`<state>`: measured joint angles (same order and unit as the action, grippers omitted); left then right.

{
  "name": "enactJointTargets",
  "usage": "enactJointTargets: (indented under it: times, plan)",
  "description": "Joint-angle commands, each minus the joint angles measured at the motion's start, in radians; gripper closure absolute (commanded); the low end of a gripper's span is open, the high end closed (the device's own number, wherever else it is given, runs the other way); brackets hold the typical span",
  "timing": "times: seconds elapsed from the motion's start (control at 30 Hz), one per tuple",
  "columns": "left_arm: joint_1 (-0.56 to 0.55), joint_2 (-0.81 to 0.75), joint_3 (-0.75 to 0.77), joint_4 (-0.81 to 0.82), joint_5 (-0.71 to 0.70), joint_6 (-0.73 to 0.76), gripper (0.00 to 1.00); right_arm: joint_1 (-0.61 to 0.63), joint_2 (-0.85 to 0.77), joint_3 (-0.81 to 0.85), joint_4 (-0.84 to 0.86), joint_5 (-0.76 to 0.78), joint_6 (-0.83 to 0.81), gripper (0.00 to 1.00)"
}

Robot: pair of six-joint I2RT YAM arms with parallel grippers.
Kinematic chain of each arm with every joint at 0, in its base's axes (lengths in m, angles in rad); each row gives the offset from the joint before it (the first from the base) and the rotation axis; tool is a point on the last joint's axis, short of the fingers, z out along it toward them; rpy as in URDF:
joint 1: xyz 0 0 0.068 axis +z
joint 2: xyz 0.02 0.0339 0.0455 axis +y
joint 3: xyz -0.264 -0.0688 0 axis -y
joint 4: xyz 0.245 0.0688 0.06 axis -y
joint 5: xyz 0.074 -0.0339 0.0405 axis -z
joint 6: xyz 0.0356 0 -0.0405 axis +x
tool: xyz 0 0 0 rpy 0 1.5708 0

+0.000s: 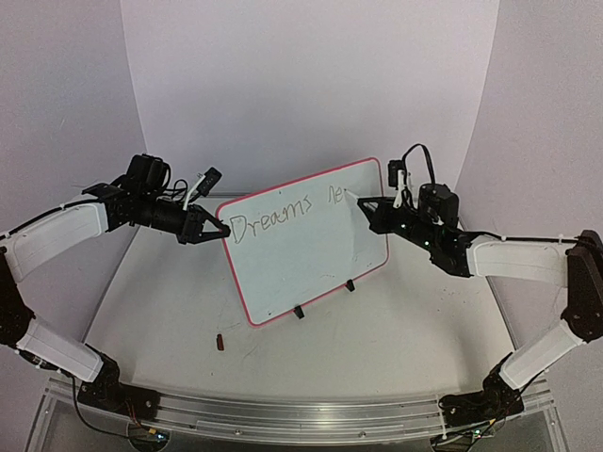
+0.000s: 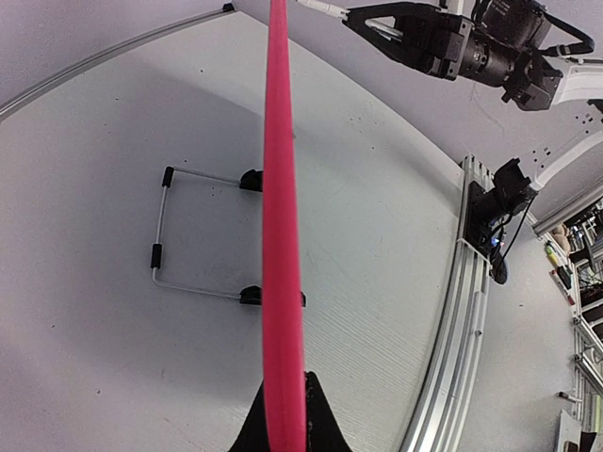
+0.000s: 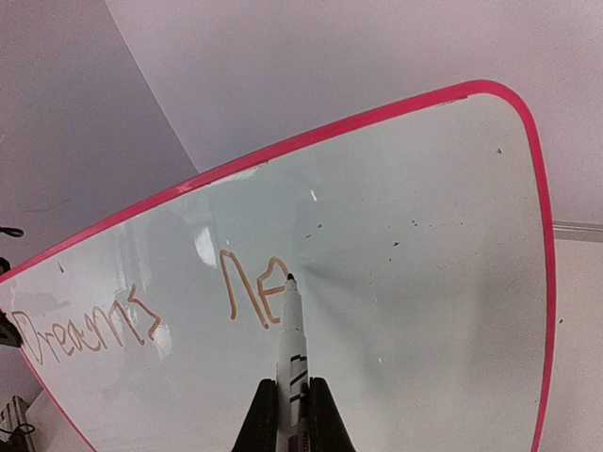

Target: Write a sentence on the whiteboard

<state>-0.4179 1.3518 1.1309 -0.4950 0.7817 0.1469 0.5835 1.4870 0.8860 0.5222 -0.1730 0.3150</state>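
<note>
Near edge: an aluminium rail [image 1: 301, 412] is seen, with both arm bases bolted to it. Just beyond it, on the white table [image 1: 415, 330], a small dark red object [image 1: 220, 343] is noted left of centre (too small to be identified).

Mid-table: the whiteboard [image 1: 311, 264] is stood on small black feet [image 1: 300, 312] and propped from behind by a wire stand [image 2: 165, 231]. It is set at a slant, with its right end further back than its left.

The board's left edge is clamped by the left gripper [image 1: 222, 231]; in the left wrist view the red frame is seen passing between the black fingers [image 2: 316, 424]. A white marker pen [image 3: 291, 339] is gripped tightly in the right gripper [image 1: 361, 203], and its dark tip is pressed to the board's upper part.

The sentence [image 1: 271, 224] is found along the board's top line: "Dreams", then "Ne", with the pen tip touching the last letter.

Far side: plain pale flat walls are seen behind and beside the table.
</note>
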Motion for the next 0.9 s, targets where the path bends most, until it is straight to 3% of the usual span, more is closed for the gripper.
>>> enactJointTargets:
  times: [0.0,0.87]
  plan:
    - [-0.013,0.029,0.007,-0.051,-0.018,0.019,1.00,-0.001,-0.016,-0.002,0.036,0.006,0.002,1.00]
    - [-0.018,0.033,0.008,-0.053,-0.024,0.023,1.00,-0.001,0.039,0.050,0.032,0.118,-0.018,1.00]
